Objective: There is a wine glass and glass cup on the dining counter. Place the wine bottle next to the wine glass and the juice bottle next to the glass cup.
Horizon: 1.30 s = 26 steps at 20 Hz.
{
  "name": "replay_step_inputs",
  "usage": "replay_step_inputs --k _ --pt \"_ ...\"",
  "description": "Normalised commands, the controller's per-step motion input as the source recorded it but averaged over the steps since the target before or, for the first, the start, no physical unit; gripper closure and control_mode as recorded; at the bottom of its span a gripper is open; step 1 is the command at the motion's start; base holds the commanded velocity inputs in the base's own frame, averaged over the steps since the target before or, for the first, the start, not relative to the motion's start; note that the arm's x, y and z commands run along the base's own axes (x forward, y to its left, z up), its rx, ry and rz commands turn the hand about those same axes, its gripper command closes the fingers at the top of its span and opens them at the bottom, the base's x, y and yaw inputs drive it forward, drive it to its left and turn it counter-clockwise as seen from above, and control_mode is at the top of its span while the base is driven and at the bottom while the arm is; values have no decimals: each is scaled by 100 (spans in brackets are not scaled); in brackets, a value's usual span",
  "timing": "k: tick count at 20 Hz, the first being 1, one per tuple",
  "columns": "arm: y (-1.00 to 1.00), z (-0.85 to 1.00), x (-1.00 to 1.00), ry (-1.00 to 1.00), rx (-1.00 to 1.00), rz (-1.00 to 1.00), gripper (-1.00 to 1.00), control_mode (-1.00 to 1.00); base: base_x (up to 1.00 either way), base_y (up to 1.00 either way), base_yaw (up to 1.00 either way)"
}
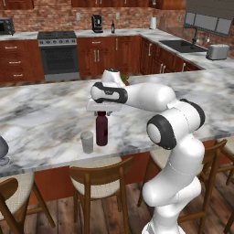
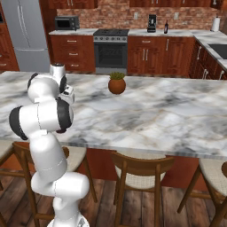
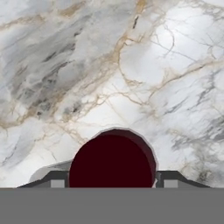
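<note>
The stout maroon juice bottle [image 1: 101, 131] stands upright on the marble dining counter [image 1: 45, 114], close beside the small clear glass cup [image 1: 87, 141] on its left. My gripper [image 1: 101, 112] comes straight down over the bottle and is shut on its cap. In the hand view the round dark-red cap of the juice bottle [image 3: 112, 159] sits between my gripper's [image 3: 112, 180] two fingers, which touch its sides. The wine glass [image 1: 2, 150] is at the counter's far left edge, partly cut off. The slim wine bottle [image 1: 113, 27] stands on the back wall counter, also seen in the right base view [image 2: 166, 27].
A potted plant [image 2: 117, 84] sits mid-counter beyond the arm. Wooden chairs [image 1: 98, 183] line the near side of the island. A stove [image 1: 57, 52], coffee machine [image 1: 97, 23], sink [image 1: 180, 45] and toaster [image 1: 217, 51] are along the walls.
</note>
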Motion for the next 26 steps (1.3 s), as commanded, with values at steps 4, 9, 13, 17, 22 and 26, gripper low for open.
replay_step_inputs --k 4,9,13,17,22,26 --pt "0 -40 -3 2 0 -11 -100 -100 0 0 0" --pt "0 -31 -1 2 0 -11 -100 -100 0 0 0" --pt "0 -2 -4 -3 0 -7 -100 -100 0 0 0" --pt "0 0 -7 -1 0 -6 -100 -100 0 0 0" --pt "4 0 -10 -4 0 -5 -100 -100 0 0 0" --pt "5 2 -6 -4 0 -5 -100 -100 0 0 0"
